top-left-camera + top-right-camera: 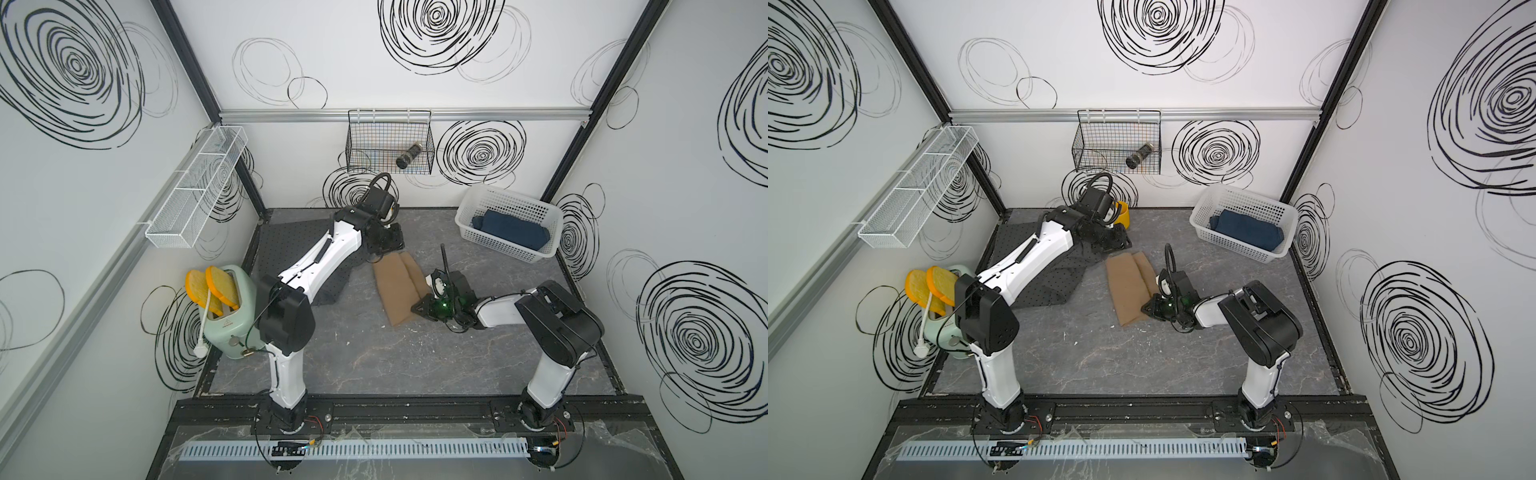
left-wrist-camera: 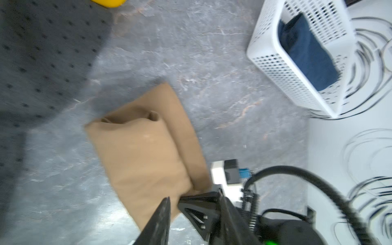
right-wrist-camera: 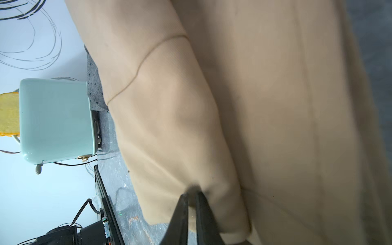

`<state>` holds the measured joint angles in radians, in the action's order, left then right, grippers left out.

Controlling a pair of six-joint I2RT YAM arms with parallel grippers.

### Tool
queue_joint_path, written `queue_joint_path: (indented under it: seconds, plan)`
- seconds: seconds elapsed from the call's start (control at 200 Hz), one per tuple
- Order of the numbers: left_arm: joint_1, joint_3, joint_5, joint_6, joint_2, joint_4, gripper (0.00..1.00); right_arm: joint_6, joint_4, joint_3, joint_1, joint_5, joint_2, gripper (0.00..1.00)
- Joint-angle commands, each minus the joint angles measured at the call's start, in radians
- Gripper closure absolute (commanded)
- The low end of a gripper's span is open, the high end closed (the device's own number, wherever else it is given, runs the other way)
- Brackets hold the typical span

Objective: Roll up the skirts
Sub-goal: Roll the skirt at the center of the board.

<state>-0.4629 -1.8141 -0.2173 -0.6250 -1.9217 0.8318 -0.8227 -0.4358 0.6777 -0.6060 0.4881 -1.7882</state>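
Tan skirt (image 1: pixel 397 291) at mid-desk (image 1: pixel 395 365), lying as a loose, flattened lengthwise roll with one flap spread beside it. The right gripper (image 3: pixel 192 192) is closed to a narrow pinch on the near end, and the cloth puckers between its fingers. The left gripper (image 1: pixel 380 251) hangs over the far end. How wide its jaws stand cannot be told, and the far end, with its open tube mouths, lies free of any hold. The grey dotted skirt (image 1: pixel 330 291) lies flat under the left arm, near the tan one. The blue denim skirt (image 1: pixel 511 235) sits bundled in the white basket (image 1: pixel 494 248) at the back right of the desk.

Probable failures, judged from this arrangement:
- (a) **Slip:** the pinch takes little cloth at one end, so a pull may draw the fabric out of the fingers.
- (b) **Skew:** with only the near end driven, the roll may tighten there and stay slack at the far end, turning cone-shaped or springing open.
- (c) **Wrong cloth:** a left gripper coming down off target may catch the grey dotted skirt and drag it into the roll.
- (d) **Drag:** soft cloth on the smooth desk may slide rather than turn
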Motion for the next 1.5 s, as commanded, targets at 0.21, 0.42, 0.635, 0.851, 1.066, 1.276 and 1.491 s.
queue_joint_path:
  seconds: [0.21, 0.42, 0.635, 0.851, 1.066, 1.276, 1.491]
  plan:
    - [-0.011, -0.03, 0.114, 0.058, -0.277, -0.003, 0.75, 0.011, 0.076, -0.012, 0.007, -0.009, 0.013, 0.84]
    - [-0.025, -0.218, 0.146, -0.038, -0.448, 0.076, 0.68, 0.023, 0.167, 0.018, 0.018, -0.011, 0.01, 0.79]
    - [-0.034, -0.249, 0.065, -0.145, -0.505, 0.016, 0.63, 0.057, 0.235, 0.003, 0.019, -0.035, 0.091, 0.63]
    - [-0.06, -0.299, 0.048, -0.176, -0.559, 0.026, 0.46, 0.074, 0.33, -0.011, 0.05, -0.07, 0.208, 0.47]
    - [-0.085, -0.361, -0.017, -0.165, -0.54, 0.013, 0.31, 0.217, 0.693, 0.205, 0.095, -0.307, 0.214, 0.3]
    - [-0.067, -0.468, -0.072, -0.108, -0.419, 0.043, 0.14, 0.289, 0.726, 0.307, 0.177, -0.253, 0.096, 0.17]
    - [0.0, -0.24, -0.022, -0.027, -0.223, 0.046, 0.15, 0.3, 0.618, 0.342, 0.189, -0.148, 0.053, 0.02]
